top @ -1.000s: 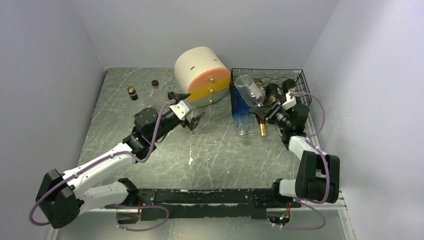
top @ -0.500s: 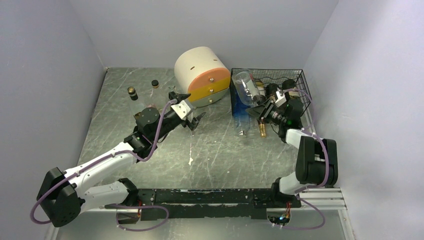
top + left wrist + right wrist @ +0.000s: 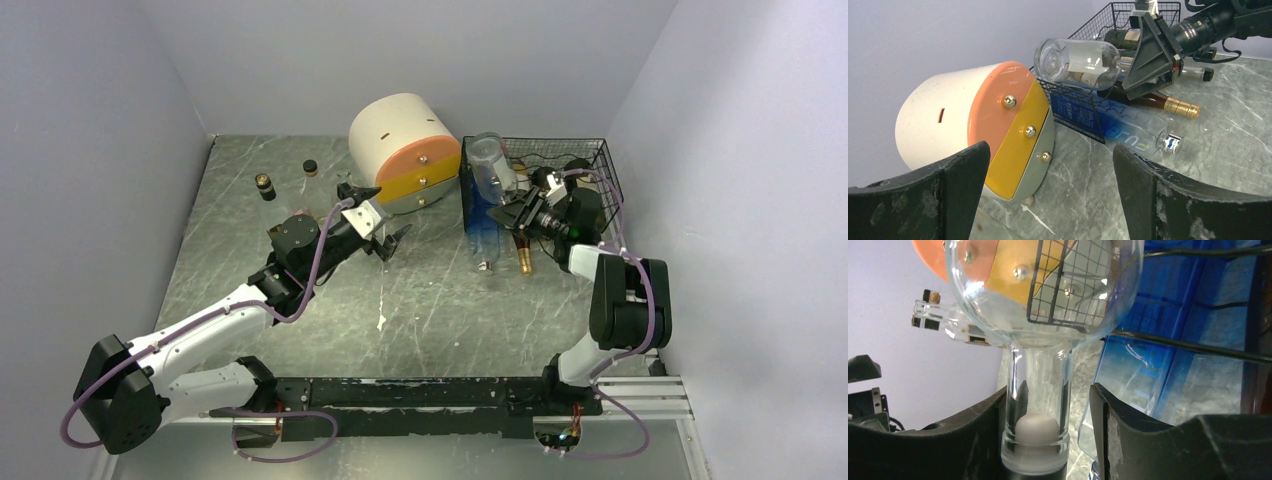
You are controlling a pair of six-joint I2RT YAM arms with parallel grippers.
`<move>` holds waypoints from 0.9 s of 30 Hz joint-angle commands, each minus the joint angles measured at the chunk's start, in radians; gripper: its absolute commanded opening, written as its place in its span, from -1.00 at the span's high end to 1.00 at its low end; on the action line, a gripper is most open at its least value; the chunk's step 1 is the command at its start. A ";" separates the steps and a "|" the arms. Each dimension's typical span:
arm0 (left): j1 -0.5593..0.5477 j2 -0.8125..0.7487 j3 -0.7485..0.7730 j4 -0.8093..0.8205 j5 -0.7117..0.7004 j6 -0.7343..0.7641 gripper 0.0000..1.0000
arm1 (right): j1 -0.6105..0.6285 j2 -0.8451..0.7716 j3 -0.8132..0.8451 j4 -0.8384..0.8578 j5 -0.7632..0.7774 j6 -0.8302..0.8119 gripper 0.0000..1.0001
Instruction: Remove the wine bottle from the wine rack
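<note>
**Wine bottle** [image 3: 489, 168]: clear glass, stoppered. The neck is loose between the right claw's fingers.

- **Change over the last second:** the base has swung up and back. It now is at the back-left corner of the wine rack [image 3: 560, 140], beside the drum drawer unit [image 3: 400, 135].
- **Clearance from the wire:** cannot tell.
- **Judgement:** right claw opening, bottle not lifted out.
- **Left claw** [image 3: 380, 217]: wide, empty, unmoved over the tabletop [image 3: 430, 300].

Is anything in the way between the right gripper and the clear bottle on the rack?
Nothing visible. The right gripper has a finger on either side of the neck of the clear bottle.
</note>
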 commanded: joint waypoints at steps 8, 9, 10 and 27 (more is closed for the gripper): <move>-0.007 0.005 0.009 0.014 -0.002 -0.003 -0.94 | -0.001 0.052 0.049 -0.030 -0.013 -0.023 -0.58; -0.008 0.006 0.010 0.015 -0.002 -0.006 -0.94 | -0.001 0.049 0.054 -0.038 -0.011 -0.028 -0.61; -0.008 0.007 0.009 0.015 0.000 -0.006 -0.94 | -0.001 0.045 0.058 -0.041 -0.011 -0.028 -0.64; -0.007 0.009 0.012 0.014 0.010 -0.008 -0.94 | 0.000 0.084 0.180 -0.108 -0.044 0.060 -0.61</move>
